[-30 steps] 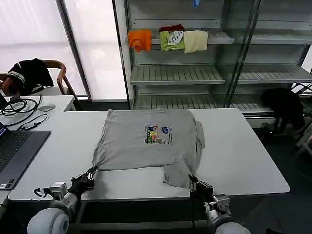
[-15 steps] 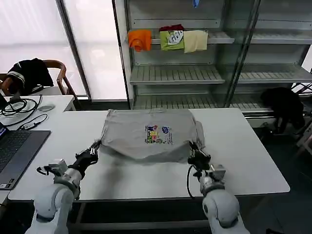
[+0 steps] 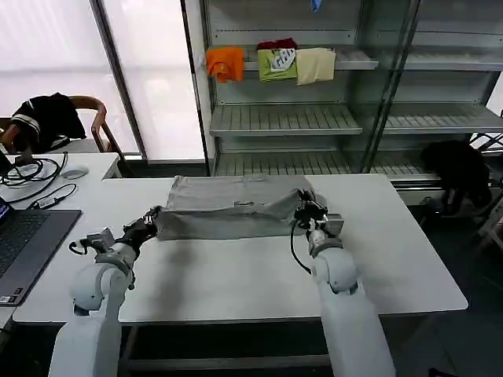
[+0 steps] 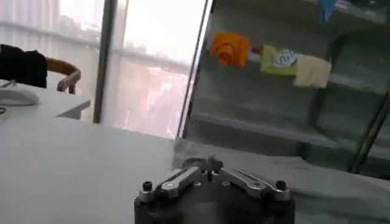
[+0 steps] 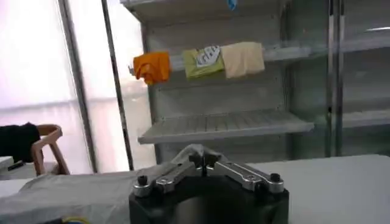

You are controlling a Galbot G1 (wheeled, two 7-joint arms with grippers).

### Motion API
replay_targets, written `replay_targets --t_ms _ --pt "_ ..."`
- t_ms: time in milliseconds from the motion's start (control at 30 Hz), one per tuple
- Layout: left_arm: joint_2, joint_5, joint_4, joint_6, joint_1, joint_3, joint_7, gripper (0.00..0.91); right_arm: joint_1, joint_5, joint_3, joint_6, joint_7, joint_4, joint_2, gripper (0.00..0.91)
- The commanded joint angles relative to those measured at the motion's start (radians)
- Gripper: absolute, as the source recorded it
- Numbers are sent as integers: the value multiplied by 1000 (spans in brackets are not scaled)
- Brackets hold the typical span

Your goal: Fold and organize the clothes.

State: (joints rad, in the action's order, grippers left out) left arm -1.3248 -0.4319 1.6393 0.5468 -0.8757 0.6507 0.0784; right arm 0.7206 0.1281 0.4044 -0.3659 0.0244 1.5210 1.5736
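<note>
Light grey soft fabric shirt (image 3: pixel 228 210) being folded over into a long band across the far middle of the white bench (image 3: pixel 236 271). Left tool (image 3: pixel 151 217) clenched on the band's left end, fabric pinched between closed fingers (image 4: pixel 210 164). Right tool (image 3: pixel 302 206) clenched on the right end, cloth bunched at the fingertips (image 5: pixel 203 159). Both arms stretched forward over the bench.

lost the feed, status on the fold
Left gripper and right gripper shut on near hem. Light grey soft fabric shirt still being folded in half on white table. Path unobstructed.
</note>
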Motion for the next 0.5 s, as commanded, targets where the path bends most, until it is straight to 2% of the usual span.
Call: replay_targets --t_ms 33,67,267,500 --pt "-4 81 -138 -8 81 -10 22 212 -165 -67 4 25 -30 -261 29 776" --pt "-4 90 -139 -14 82 -10 30 907 -169 -75 5 28 -33 -273 30 907" --pt "-9 97 -141 -38 88 -21 50 907 -197 -82 10 98 -30 -330 37 907" --pt "-9 104 -110 -34 88 -34 49 907 -201 -72 8 91 -23 -310 31 907"
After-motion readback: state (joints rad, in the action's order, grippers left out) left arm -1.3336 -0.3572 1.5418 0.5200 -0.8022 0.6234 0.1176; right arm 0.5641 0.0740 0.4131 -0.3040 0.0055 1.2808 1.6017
